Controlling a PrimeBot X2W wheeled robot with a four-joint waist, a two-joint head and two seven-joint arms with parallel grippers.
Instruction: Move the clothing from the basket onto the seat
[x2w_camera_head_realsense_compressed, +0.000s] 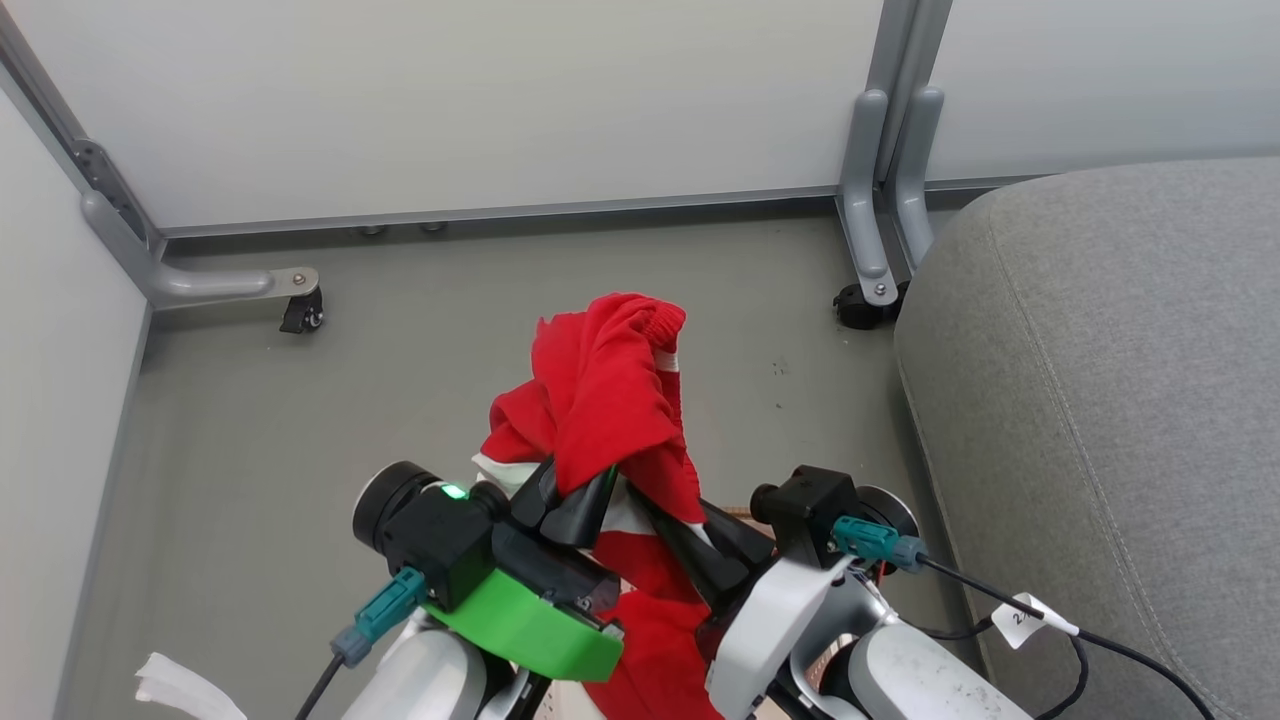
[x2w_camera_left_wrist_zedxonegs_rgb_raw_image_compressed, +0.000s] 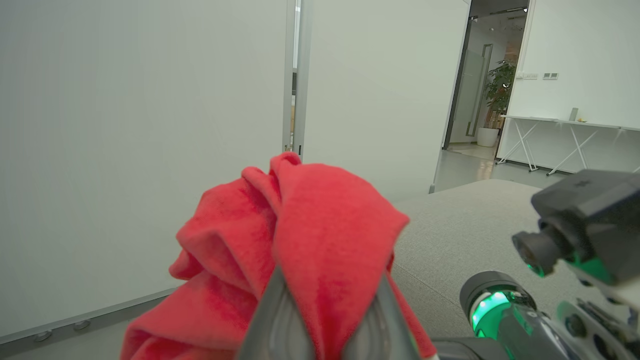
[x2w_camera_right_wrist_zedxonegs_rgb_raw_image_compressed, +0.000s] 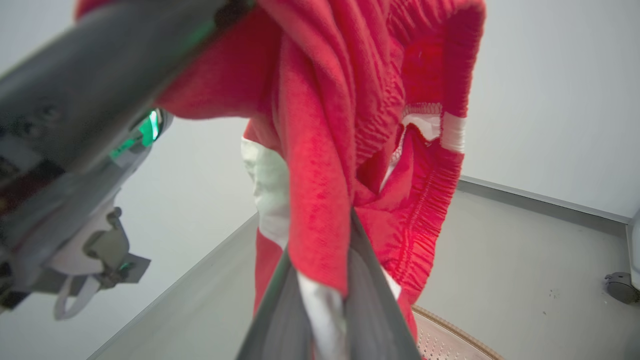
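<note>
Both left tool (x2w_camera_left_wrist_zedxonegs_rgb_raw_image_compressed: 327, 300), right tool (x2w_camera_right_wrist_zedxonegs_rgb_raw_image_compressed: 322, 300) pinch clothing (x2w_camera_head_realsense_compressed: 600, 390); seat (x2w_camera_head_realsense_compressed: 1100, 400) edge right, floor (x2w_camera_head_realsense_compressed: 400, 350) ahead.

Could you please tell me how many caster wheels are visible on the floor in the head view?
2: the left caster under the partition foot, the right caster beside the seat; others may be hidden.

Head view: high, looking down at floor (x2w_camera_head_realsense_compressed: 300, 420). 2 wrist views: close-up, sharing clothing (x2w_camera_left_wrist_zedxonegs_rgb_raw_image_compressed: 330, 225).
</note>
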